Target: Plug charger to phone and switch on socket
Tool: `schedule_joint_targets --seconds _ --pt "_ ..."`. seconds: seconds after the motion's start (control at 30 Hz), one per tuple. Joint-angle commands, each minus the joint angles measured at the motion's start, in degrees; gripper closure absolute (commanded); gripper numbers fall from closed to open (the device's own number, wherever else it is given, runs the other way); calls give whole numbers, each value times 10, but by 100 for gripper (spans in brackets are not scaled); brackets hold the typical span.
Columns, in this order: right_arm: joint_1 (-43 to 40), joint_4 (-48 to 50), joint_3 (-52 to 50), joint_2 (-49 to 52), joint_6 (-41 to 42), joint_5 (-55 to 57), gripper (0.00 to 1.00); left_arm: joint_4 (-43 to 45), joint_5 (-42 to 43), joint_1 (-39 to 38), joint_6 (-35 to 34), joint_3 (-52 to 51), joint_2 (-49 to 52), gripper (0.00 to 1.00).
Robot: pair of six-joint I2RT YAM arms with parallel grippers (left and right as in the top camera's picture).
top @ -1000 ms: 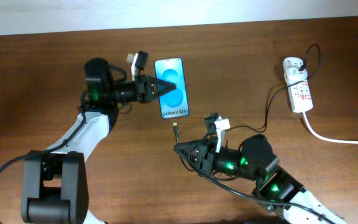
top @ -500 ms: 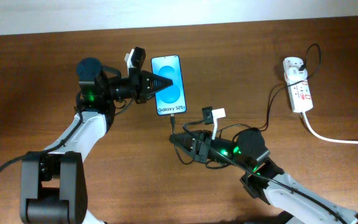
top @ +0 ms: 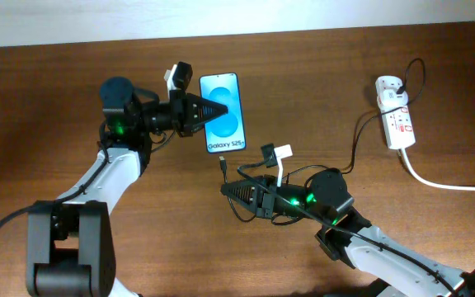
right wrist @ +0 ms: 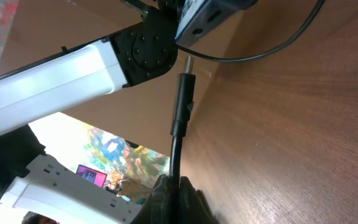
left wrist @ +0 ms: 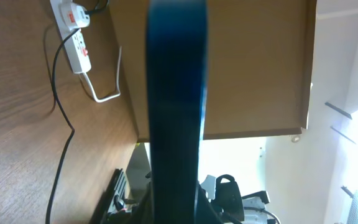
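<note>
Phone (top: 231, 132), 12 o'clock above desk (top: 72, 82): likely rigid, slick, fragile; clamped by left pincer (top: 214, 110). Charger (top: 224, 168), at its 6 o'clock: limp, light; pinched behind stiff plug by right pincer (top: 227, 190).

Your left arm (top: 115, 175) and right arm (top: 390, 247) have white shells, black joints and green wrist lights (top: 123, 128); the left gripper (top: 219, 110) and right gripper (top: 229, 190) are black, tapered.

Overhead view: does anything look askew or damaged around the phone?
Nothing is damaged or spilled. The slim blue-screen smartphone is slightly askew, gripped by the left claw. The thin black charger cable, held by the right claw, points its metal plug at it without touching.
</note>
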Motion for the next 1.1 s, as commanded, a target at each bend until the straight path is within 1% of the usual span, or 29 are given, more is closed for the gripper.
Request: schedule_joint_targets --seconds 0.0,0.17,0.73,0.8,1.07 --pt "-2 5 4 0 0 -6 96 7 8 14 -1 9 -7 100" --pt "-2 17 4 0 0 8 96 7 8 14 -1 9 -7 100" --pt "-2 6 4 0 0 38 96 8 23 14 0 9 -7 100" --pt "-2 6 4 0 0 31 96 7 21 14 15 9 -7 100" --pt "-2 6 4 0 0 29 96 8 13 14 25 9 -7 100"
